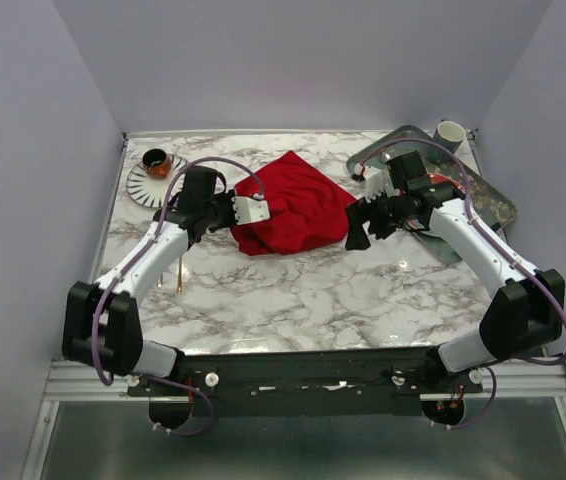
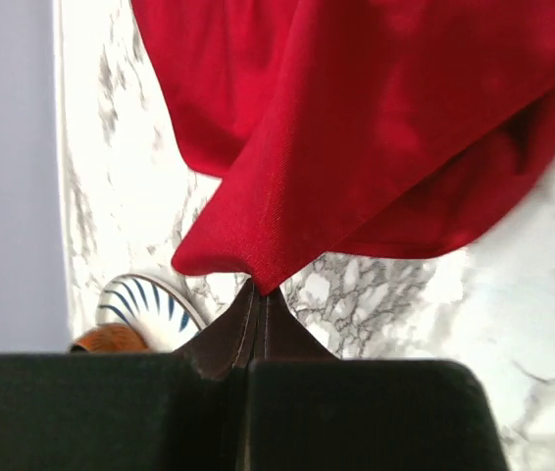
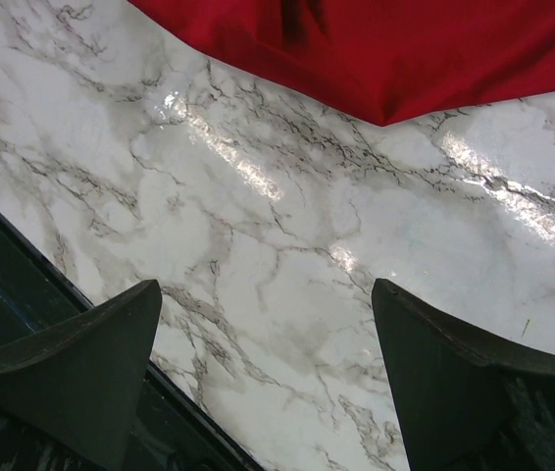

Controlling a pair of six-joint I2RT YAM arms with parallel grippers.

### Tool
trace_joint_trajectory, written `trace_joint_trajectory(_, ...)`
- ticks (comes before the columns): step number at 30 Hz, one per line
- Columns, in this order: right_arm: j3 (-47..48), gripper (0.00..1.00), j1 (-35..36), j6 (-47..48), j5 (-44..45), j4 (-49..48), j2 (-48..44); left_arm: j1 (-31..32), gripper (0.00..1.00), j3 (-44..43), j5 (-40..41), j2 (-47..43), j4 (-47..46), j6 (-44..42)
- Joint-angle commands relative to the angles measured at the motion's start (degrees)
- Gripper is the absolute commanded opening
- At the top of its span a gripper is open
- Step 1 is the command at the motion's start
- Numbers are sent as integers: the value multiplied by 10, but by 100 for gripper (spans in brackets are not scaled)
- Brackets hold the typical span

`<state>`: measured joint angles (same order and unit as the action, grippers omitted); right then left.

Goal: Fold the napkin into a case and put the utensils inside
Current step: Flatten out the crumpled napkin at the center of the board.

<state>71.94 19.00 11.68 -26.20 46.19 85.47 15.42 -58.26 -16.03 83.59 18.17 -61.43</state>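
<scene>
napkin lies bunched, not flat, at mid-table toward the rear, between the two grippers. left gripper is closed tight on one corner of it; in its wrist view the cloth drapes off the pinch in loose folds. right gripper stands wide, holding nothing, over bare table, near another pointed edge of the cloth. we judge the napkin light and soft, with no stiffness: it should sag, bunch and trail wherever it is not held, and a thin layer may slip out of a shallow pinch. best hold looks to be at the corners or hem, pinched deep, one corner per gripper, so the cloth can be drawn taut and laid flat before any fold. a grab mid-heap would likely catch several layers. case not yet formed.
</scene>
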Motion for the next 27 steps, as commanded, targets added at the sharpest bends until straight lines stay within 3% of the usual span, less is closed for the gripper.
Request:
trace_joint_trajectory(1, -8, 96, -7, 14, 17, 10, -43, 64, 0, -2, 17, -136, 149, 15)
trace_joint_trajectory(5, -28, 96, -9, 18, 13, 14, -72, 158, 0, -8, 29, -208, 234, 67)
trace_joint_trajectory(10, -71, 97, -9, 27, -84, -14, -113, 214, 0, -50, 28, -235, 288, 162)
trace_joint_trajectory(13, -99, 98, -1, 12, -139, -83, -130, 215, 0, -69, 20, -214, 293, 213)
trace_joint_trajectory(18, -131, 100, 43, 10, -151, -234, -121, 199, 0, -84, -2, -164, 264, 246)
trace_joint_trajectory(27, -88, 100, 128, 5, -140, -400, -8, 79, 0, -157, -83, -63, 279, 286)
